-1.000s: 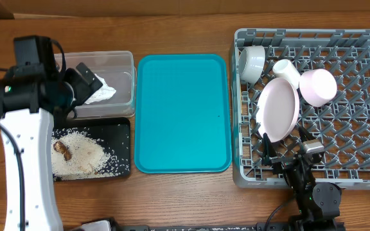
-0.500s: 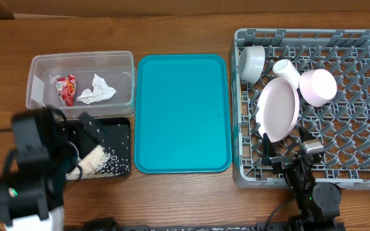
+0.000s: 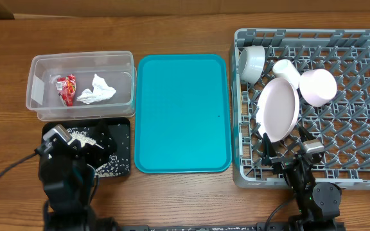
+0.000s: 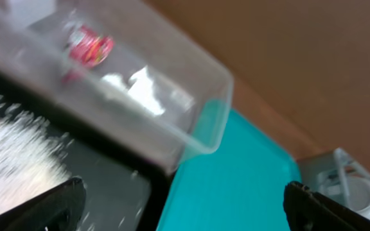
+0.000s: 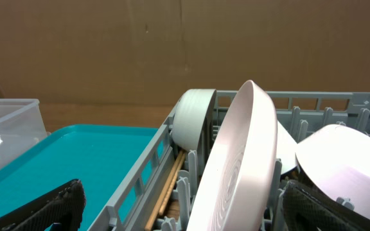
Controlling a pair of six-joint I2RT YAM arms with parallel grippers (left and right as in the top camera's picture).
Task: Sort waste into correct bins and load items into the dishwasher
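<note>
The clear tub [image 3: 40, 93] holds the red wrapper [image 3: 65, 88] and the white napkin [image 3: 96, 90]; both also show in the left wrist view, the wrapper [image 4: 90, 46] and the napkin [image 4: 140, 86]. The black tray [image 3: 121, 144] holds loose rice [image 3: 85, 133]; the brown lump is hidden under my left arm. My left gripper [image 4: 185, 205] is open and empty, high over the tray's back. The grey rack [image 3: 365, 160] holds the pink plate [image 3: 279, 108] on edge, the grey-white bowl [image 3: 252, 62], the cup [image 3: 286, 69] and the pink bowl [image 3: 318, 86]. My right gripper [image 3: 286, 149] is open and empty at the rack's front, just short of the plate [image 5: 243, 160].
The large teal tray [image 3: 182, 112] lies flat between the bins and the rack. The rack's left wall [image 5: 140, 186] stands between my right gripper and the teal tray [image 5: 56, 160]. Bare wooden table runs along the back.
My left arm has drawn back from over the clear tub to the table's front, over the black tray, uncovering the wrapper and napkin. The right arm has not moved.
</note>
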